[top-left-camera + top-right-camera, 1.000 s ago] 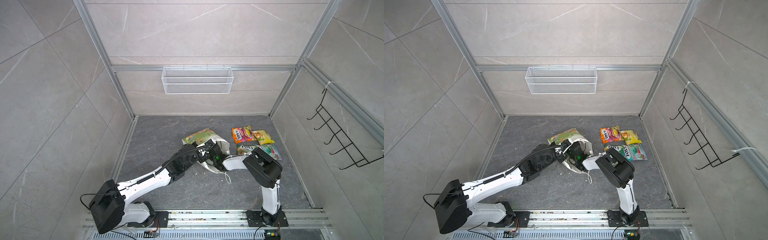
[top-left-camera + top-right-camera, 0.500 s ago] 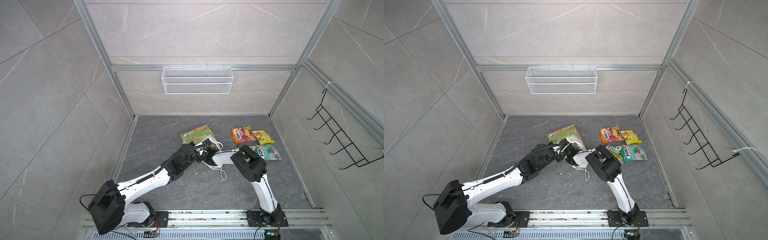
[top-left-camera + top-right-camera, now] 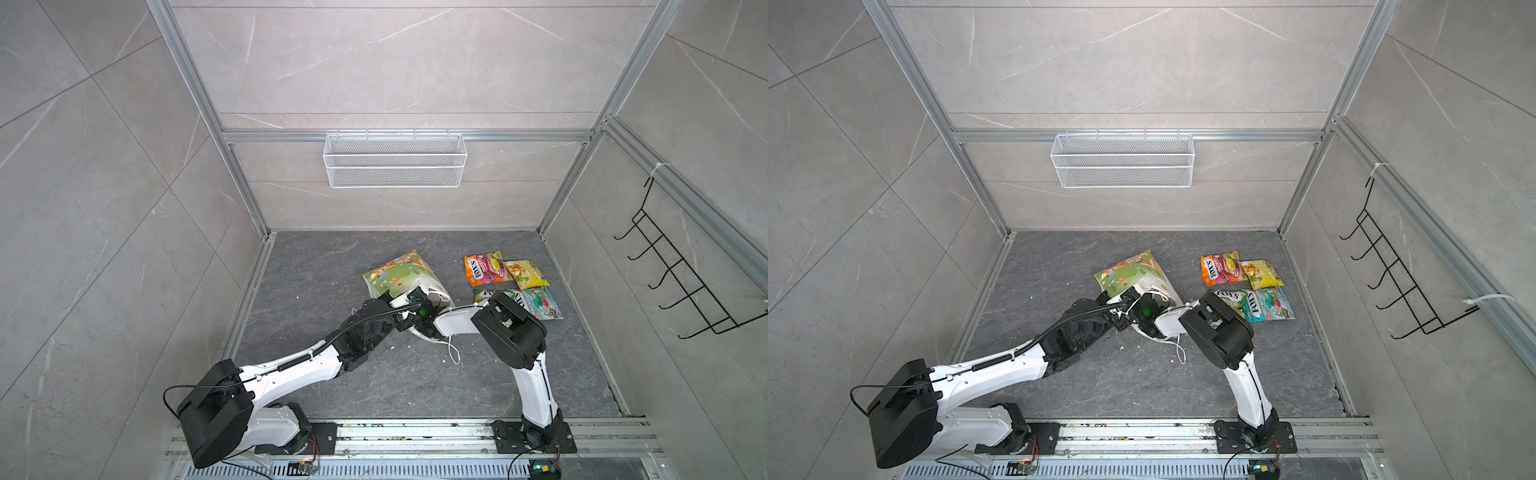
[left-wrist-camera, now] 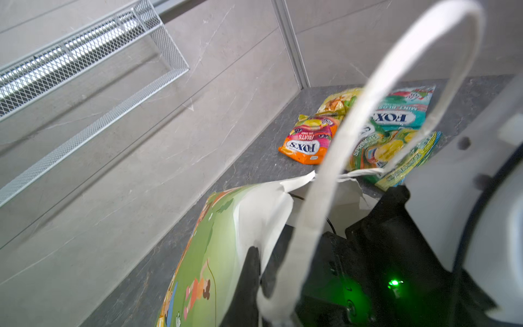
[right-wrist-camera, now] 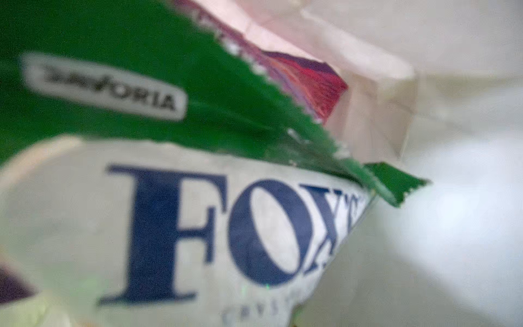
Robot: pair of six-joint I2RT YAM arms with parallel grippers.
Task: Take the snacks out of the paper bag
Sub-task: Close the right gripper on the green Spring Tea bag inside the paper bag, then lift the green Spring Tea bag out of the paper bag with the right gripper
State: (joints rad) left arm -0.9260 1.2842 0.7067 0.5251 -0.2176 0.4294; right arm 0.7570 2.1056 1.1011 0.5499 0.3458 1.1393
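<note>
- Right wrist view, from inside the paper bag: a green-topped pouch marked "FOX'S" fills the frame, right against the lens. A red-purple pouch lies behind it, deeper toward the folded bottom. No finger shows.
- Right gripper: in the left wrist view its black body, green lamp lit, is sunk in the bag's mouth. Paper hides the jaws, so whether they are clenched on the green-topped pouch cannot be told.
- Left gripper: clenched on the rim of the bag's mouth, just beside the white cord handle, lifting the lip.
- Governing relation: in both top views the bag lies on its side on the grey floor. Its mouth faces the arms and its bottom the back wall, with the long axis running away from the robot and slightly left. Both pouches inside lie straight ahead of the right gripper along that axis. The right arm, reaching across the middle, is the nearer one. Any withdrawal would probably need to run back along the same line.
- Outward, right of the bag and apart from it: an orange pouch and a yellow pouch side by side. Nearer the robot are a teal pouch and a green-yellow pouch, the latter partly under the right arm.
</note>
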